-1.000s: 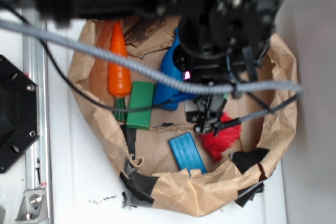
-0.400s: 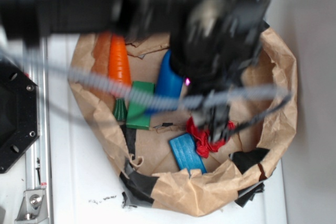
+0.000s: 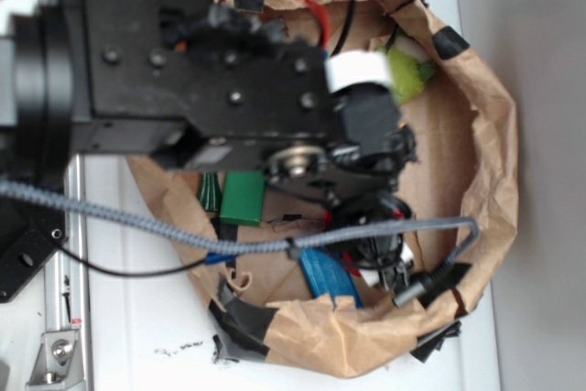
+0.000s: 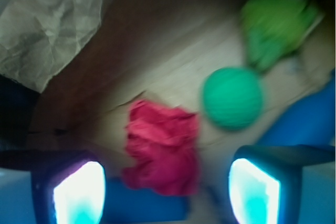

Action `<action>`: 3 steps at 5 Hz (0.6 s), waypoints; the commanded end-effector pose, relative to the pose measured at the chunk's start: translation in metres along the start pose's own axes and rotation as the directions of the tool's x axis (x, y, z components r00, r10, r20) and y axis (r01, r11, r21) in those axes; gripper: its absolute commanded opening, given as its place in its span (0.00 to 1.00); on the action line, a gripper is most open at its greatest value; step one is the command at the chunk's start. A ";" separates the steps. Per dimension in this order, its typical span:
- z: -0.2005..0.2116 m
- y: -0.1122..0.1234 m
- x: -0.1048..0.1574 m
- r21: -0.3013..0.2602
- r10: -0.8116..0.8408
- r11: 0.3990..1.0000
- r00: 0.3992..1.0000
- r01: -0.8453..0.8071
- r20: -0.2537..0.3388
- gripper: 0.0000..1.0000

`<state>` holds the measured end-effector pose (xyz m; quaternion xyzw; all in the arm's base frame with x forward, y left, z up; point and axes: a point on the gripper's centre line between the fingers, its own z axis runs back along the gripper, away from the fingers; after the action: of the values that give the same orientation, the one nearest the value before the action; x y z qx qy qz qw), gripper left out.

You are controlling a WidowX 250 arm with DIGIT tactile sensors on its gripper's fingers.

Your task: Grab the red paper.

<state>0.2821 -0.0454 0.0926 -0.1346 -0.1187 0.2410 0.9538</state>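
I'm hanging the arm [image 3: 201, 80] over the paper bag [image 3: 485, 162], gripper [image 4: 167, 195] spread wide and holding nothing.

From outside, the arm is blocking most of the bag; I'm making out a green block, a blue block and a lime-green lump around it. On the wrist view, the red paper [image 4: 161, 153] is lying crumpled on the bag floor between the two fingers [image 4: 73, 190], apart from both. A green ball [image 4: 232, 98] is sitting just beside it, up and to the right, with a blurry lime-green lump [image 4: 275, 22] beyond.
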 end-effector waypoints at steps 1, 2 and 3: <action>-0.029 -0.001 -0.004 -0.001 -0.019 1.000 0.998 0.019 -0.056 1.00; -0.047 -0.002 -0.005 0.007 -0.048 0.999 0.995 0.049 -0.084 1.00; -0.068 0.005 -0.009 0.038 -0.072 0.996 0.989 0.078 -0.127 0.00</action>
<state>0.3005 -0.0522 0.0279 -0.1233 -0.0495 0.2204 0.9663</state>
